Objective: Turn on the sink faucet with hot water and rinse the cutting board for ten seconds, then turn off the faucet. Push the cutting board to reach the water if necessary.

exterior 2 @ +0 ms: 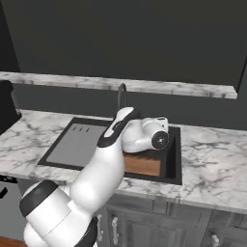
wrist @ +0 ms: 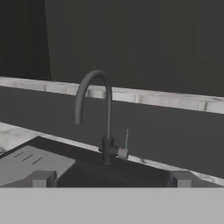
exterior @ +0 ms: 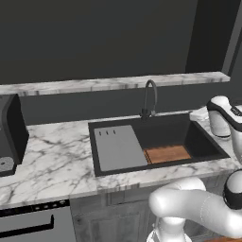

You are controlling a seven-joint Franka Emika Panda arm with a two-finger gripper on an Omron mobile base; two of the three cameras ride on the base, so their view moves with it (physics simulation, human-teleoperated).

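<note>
The sink faucet (wrist: 107,114), a thin dark gooseneck with a small upright lever (wrist: 126,141) at its base, stands straight ahead of my gripper (wrist: 112,178). The jaws are open wide with nothing between them, still some way short of the faucet. No water runs from the spout. The brown cutting board (exterior: 167,154) lies flat on the bottom of the black sink (exterior: 208,144), right of centre and in front of the faucet (exterior: 150,97). In the right base view my white hand (exterior 2: 144,132) hovers over the cutting board (exterior 2: 142,165) and hides part of it.
A large grey slab with three slots (exterior: 118,147) covers the sink's left half. Marble counter (exterior: 56,156) runs on both sides, with a raised marble ledge (exterior: 113,84) behind. A dark appliance (exterior: 12,132) stands at the far left.
</note>
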